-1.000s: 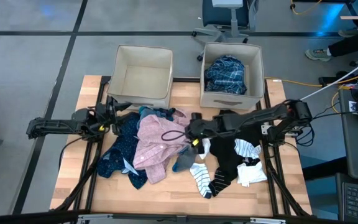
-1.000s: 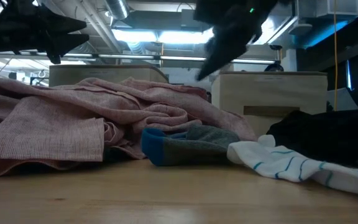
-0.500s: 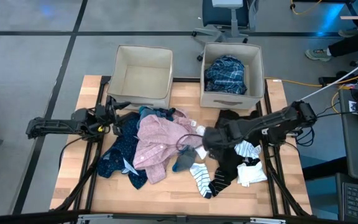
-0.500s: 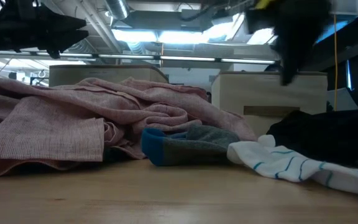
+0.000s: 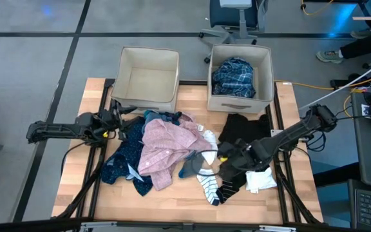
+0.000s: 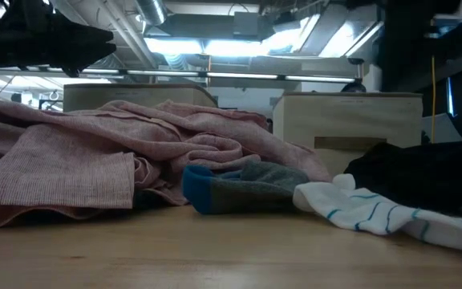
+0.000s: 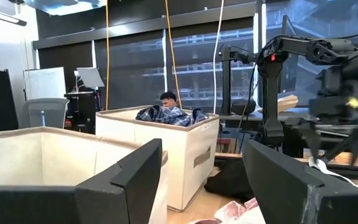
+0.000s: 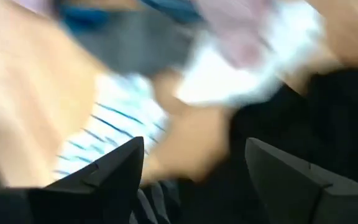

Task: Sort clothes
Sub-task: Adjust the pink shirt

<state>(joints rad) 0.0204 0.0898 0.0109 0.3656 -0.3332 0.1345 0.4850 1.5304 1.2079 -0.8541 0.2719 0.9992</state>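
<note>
Early days: only the plaid shirt (image 5: 233, 75) is binned, in the right bin (image 5: 263, 61). Left bin (image 5: 148, 59) holds nothing. Pile (image 5: 166, 149) lies just in front of both bins. Right end effector (image 5: 227, 159) wide, empty, over the black pieces (image 5: 240, 132); left end effector (image 5: 116, 118) wide, idle beside the pile.

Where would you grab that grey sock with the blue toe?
Probably from above, pinching the grey sock at its raised grey middle fold; it lies flat beside the pink shirt, whose hem covers one end. The right gripper is nearest.
</note>
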